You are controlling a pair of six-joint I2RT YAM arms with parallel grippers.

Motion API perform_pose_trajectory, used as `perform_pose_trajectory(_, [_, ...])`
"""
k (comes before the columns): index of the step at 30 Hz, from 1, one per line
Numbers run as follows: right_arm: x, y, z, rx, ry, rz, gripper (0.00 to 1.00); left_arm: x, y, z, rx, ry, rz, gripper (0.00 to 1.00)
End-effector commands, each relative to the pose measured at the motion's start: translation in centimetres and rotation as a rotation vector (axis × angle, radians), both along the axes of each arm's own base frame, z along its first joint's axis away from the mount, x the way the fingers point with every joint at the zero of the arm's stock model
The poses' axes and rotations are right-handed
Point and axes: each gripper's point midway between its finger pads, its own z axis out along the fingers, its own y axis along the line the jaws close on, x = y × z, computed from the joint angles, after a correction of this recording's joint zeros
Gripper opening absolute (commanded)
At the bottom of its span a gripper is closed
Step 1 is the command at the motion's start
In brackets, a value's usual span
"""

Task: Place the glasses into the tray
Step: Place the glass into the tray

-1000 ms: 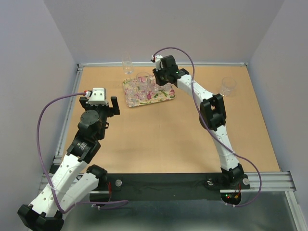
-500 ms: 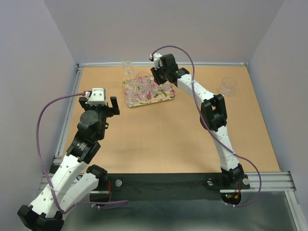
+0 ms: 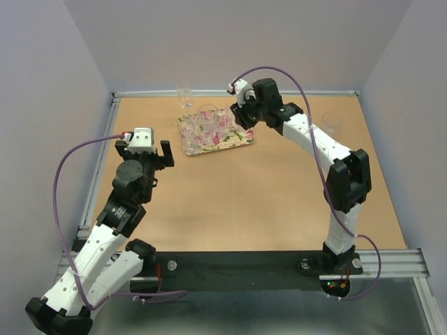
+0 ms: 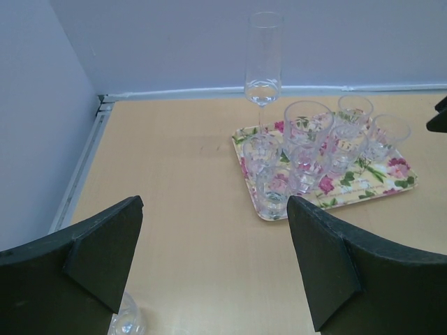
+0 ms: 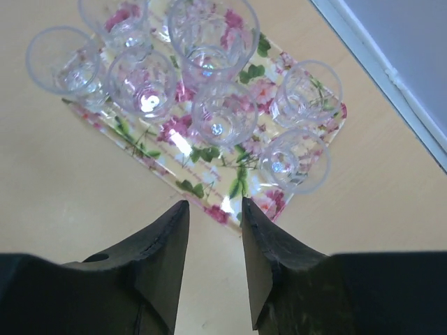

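The floral tray lies at the back middle of the table with several clear glasses standing on it. In the right wrist view the tray and its glasses lie just ahead of my right gripper, whose jaws stand a little apart with nothing between them. My right gripper hovers over the tray's right end. Another glass stands on the table at the far right. My left gripper is wide open and empty, left of the tray. A glass stands by its left finger.
A tall clear flute stands on the table just behind the tray's left end, also in the left wrist view. Walls close the table at the back and both sides. Both purple cables loop above the arms.
My right arm has swung its elbow out to the right and the gripper has drawn back from over the tray toward its right end. The left arm has not moved.
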Motion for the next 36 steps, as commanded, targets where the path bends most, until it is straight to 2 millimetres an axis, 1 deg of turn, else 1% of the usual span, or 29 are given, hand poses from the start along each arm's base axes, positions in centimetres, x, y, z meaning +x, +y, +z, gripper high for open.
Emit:
perform_pose_trajectory(1, [-3.4, -1.2, 1.1, -0.031, -0.046, 0.088, 0.42, 0.4, -0.1, 0.5, -0.014, -0.036, -0.001, 0.96])
perform_pose_trajectory(2, [-3.8, -1.7, 1.0, -0.041, -0.048, 0.091, 0.42, 0.4, -0.1, 0.4, -0.013, -0.033, -0.002, 0.96])
perform_pose_trajectory(3, [-4.6, -2.5, -0.1, -0.059, -0.026, 0.089, 0.42, 0.6, -0.3, 0.3, -0.008, -0.027, -0.007, 0.96])
perform_pose_trajectory(4, [-5.2, -3.2, 1.0, -0.053, -0.047, 0.087, 0.43, 0.6, -0.4, 0.3, -0.008, -0.025, -0.010, 0.96])
perform_pose_trajectory(5, [-5.6, -3.6, 1.0, -0.054, -0.047, 0.087, 0.46, 0.6, -0.4, 0.1, -0.006, -0.021, -0.009, 0.96])
perform_pose_trajectory(7, [-6.9, -4.9, 1.0, -0.060, -0.048, 0.094, 0.50, 0.8, -0.5, 0.0, -0.004, -0.017, -0.012, 0.96])
perform_pose_trajectory(12, [-9.1, -6.9, 0.8, -0.062, -0.046, 0.095, 0.55, 1.1, -0.7, -0.4, -0.002, -0.002, -0.019, 0.96])
perform_pose_trajectory(13, [-9.2, -7.5, 0.8, -0.061, -0.048, 0.091, 0.56, 1.1, -0.8, -0.5, -0.002, 0.000, -0.019, 0.96])
perform_pose_trajectory(14, [-9.9, -7.9, 0.8, -0.058, -0.048, 0.094, 0.58, 1.1, -0.8, -0.6, 0.000, 0.005, -0.022, 0.96])
perform_pose_trajectory(16, [-10.3, -8.6, 0.8, -0.049, -0.048, 0.107, 0.61, 1.2, -0.9, -0.8, 0.002, 0.012, -0.021, 0.96])
perform_pose_trajectory(18, [-11.1, -9.3, 0.4, -0.040, -0.037, 0.109, 0.66, 1.3, -1.0, -0.8, 0.001, 0.014, -0.024, 0.96])
perform_pose_trajectory(19, [-11.6, -9.1, 0.1, -0.018, -0.019, 0.127, 0.68, 1.4, -1.2, -1.0, 0.004, 0.019, -0.035, 0.96])
perform_pose_trajectory(20, [-11.8, -9.4, -0.2, -0.008, -0.006, 0.129, 0.69, 1.4, -1.3, -1.0, 0.004, 0.019, -0.041, 0.96])
perform_pose_trajectory(22, [-12.6, -9.3, -0.8, 0.015, 0.015, 0.153, 0.74, 1.4, -1.4, -1.1, 0.005, 0.022, -0.045, 0.96])
perform_pose_trajectory(24, [-12.6, -9.9, -1.1, 0.023, 0.021, 0.146, 0.79, 1.5, -1.5, -1.2, 0.006, 0.025, -0.047, 0.96])
perform_pose_trajectory(27, [-12.5, -10.6, -0.4, 0.057, 0.008, 0.132, 0.82, 1.6, -1.4, -1.3, 0.002, 0.029, -0.041, 0.96])
perform_pose_trajectory(30, [-13.1, -10.7, -0.2, 0.105, 0.008, 0.148, 0.84, 1.7, -1.3, -1.2, -0.010, 0.032, -0.033, 0.96])
perform_pose_trajectory(33, [-13.9, -10.8, -0.5, 0.135, 0.012, 0.163, 0.86, 1.9, -1.3, -1.3, -0.026, 0.046, -0.021, 0.96])
perform_pose_trajectory(34, [-14.1, -10.6, -0.5, 0.142, 0.008, 0.173, 0.86, 2.0, -1.3, -1.7, -0.026, 0.062, -0.016, 0.96])
perform_pose_trajectory(36, [-14.2, -10.6, -0.6, 0.146, 0.010, 0.178, 0.86, 2.0, -1.3, -1.4, -0.042, 0.064, -0.011, 0.96])
